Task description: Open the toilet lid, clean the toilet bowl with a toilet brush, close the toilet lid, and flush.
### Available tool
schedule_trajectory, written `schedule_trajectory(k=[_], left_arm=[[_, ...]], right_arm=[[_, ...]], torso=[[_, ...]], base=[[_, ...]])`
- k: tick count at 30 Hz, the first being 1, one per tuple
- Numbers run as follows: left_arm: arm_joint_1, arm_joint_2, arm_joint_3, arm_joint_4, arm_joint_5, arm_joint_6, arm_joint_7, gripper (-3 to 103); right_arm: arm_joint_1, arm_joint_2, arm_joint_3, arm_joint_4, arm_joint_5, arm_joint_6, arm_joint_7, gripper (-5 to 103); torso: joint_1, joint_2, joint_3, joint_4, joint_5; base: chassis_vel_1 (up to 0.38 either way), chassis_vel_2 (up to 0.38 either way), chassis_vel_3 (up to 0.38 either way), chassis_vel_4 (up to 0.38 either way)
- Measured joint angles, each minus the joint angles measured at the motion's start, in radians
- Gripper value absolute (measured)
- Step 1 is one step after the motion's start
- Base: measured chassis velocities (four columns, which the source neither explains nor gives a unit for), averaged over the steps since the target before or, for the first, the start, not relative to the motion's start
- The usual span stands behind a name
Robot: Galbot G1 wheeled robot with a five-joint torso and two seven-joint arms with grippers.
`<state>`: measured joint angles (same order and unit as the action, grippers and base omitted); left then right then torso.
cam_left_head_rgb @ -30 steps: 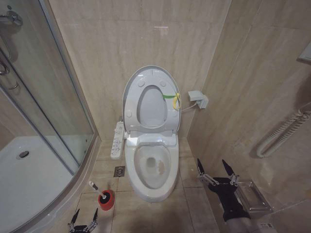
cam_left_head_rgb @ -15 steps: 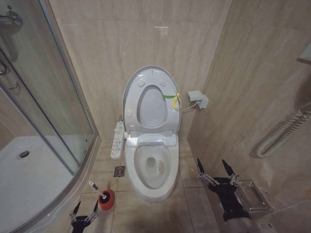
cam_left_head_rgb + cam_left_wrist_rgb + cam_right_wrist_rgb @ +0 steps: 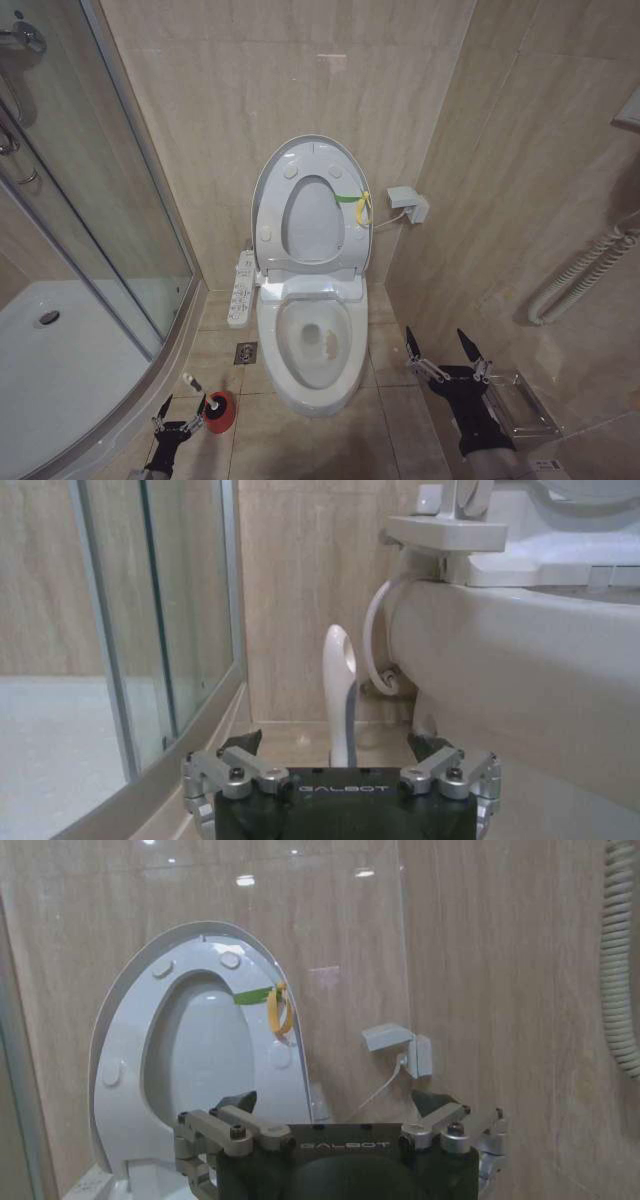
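The red cup [image 3: 219,411] stands on the floor tiles left of the bowl [image 3: 312,345], with the brush [image 3: 196,388] standing in it, its white handle tilted up and to the left. The bowl holds a little water and a brownish smear on its inner right wall. The lid [image 3: 310,204] stands raised against the wall together with the seat, its yellow-green strap [image 3: 358,203] at the right edge. The left gripper [image 3: 184,408] has its fingers spread wide, with the handle still ahead of them and untouched; the left wrist view shows the handle [image 3: 338,697] upright beyond the two fingertips. A second ago this gripper sat farther from the cup; it has since moved toward the handle. The right gripper [image 3: 440,347] hangs released beside the bowl's right side, unmoved.
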<state>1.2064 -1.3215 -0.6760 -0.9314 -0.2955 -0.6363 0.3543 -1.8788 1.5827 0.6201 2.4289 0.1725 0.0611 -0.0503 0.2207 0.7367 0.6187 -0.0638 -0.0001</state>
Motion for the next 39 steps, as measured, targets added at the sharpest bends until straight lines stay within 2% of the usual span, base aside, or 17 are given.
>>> schedule_trajectory(k=[10, 27, 28, 33, 34, 39], left_arm=[[-0.052, 0.026, 0.011, 0.028, 0.018, 0.0, 0.016, 97], [-0.094, 0.023, 0.017, 0.063, 0.03, -0.013, 0.021, 96], [-0.094, 0.023, 0.017, 0.064, 0.03, -0.014, 0.022, 89], [-0.099, 0.021, 0.014, 0.073, 0.03, -0.025, 0.025, 89], [-0.101, 0.021, 0.013, 0.077, 0.03, -0.028, 0.027, 66], [-0.1, 0.02, 0.011, 0.082, 0.027, -0.032, 0.044, 66]], right_arm=[[0.0, 0.0, 0.0, 0.0, 0.0, 0.0, 0.0, 100], [0.0, 0.0, 0.0, 0.0, 0.0, 0.0, 0.0, 100], [0.0, 0.0, 0.0, 0.0, 0.0, 0.0, 0.0, 100], [0.0, 0.0, 0.0, 0.0, 0.0, 0.0, 0.0, 100], [0.0, 0.0, 0.0, 0.0, 0.0, 0.0, 0.0, 100], [0.0, 0.0, 0.0, 0.0, 0.0, 0.0, 0.0, 100]], torso=[[0.0, 0.0, 0.0, -0.0001, 0.0001], [0.0, 0.0, 0.0, -0.0002, 0.0001], [0.0, 0.0, 0.0, -0.0002, 0.0001], [0.0, 0.0, 0.0, 0.0, 0.0], [0.0, 0.0, 0.0, -0.0003, 0.0001], [0.0, 0.0, 0.0, -0.0001, 0.0001]], base=[[0.0, 0.0, 0.0, 0.0], [0.0, 0.0, 0.0, 0.0], [0.0, 0.0, 0.0, 0.0], [0.0, 0.0, 0.0, 0.0], [0.0, 0.0, 0.0, 0.0], [0.0, 0.0, 0.0, 0.0]])
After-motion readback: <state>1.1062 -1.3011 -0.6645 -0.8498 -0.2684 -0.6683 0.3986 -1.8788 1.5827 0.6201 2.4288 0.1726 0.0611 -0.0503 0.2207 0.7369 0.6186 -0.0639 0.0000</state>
